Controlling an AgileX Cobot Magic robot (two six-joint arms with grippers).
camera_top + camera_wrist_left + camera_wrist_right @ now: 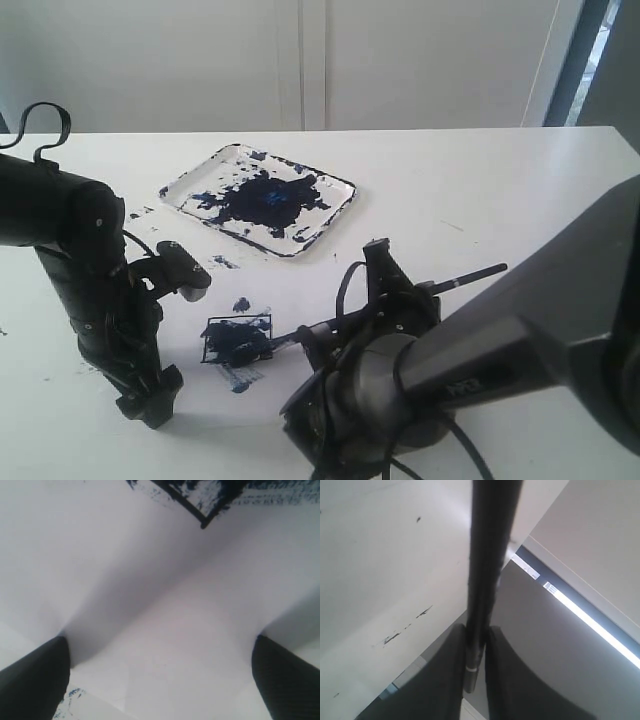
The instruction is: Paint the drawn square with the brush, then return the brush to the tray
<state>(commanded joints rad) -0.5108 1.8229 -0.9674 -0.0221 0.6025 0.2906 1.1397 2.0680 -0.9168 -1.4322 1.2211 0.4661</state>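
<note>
The drawn square (237,342) lies on white paper, its inside smeared with dark blue paint; one corner of it shows in the left wrist view (200,507). The brush (470,277) slants low over the table, its tip end at the square's right edge. My right gripper (398,298) is shut on the brush shaft (482,580), which runs between both fingers (445,680). The tray (335,212), white and blotted with dark blue paint, sits behind the square. My left gripper (150,402) stands open on the paper left of the square, its fingers (35,677) wide apart with nothing between them.
Stray blue specks (241,304) mark the paper around the square. The right arm's bulky wrist (370,400) fills the front right. The left arm (90,290) rises at the front left. A white wall closes off the far edge of the table.
</note>
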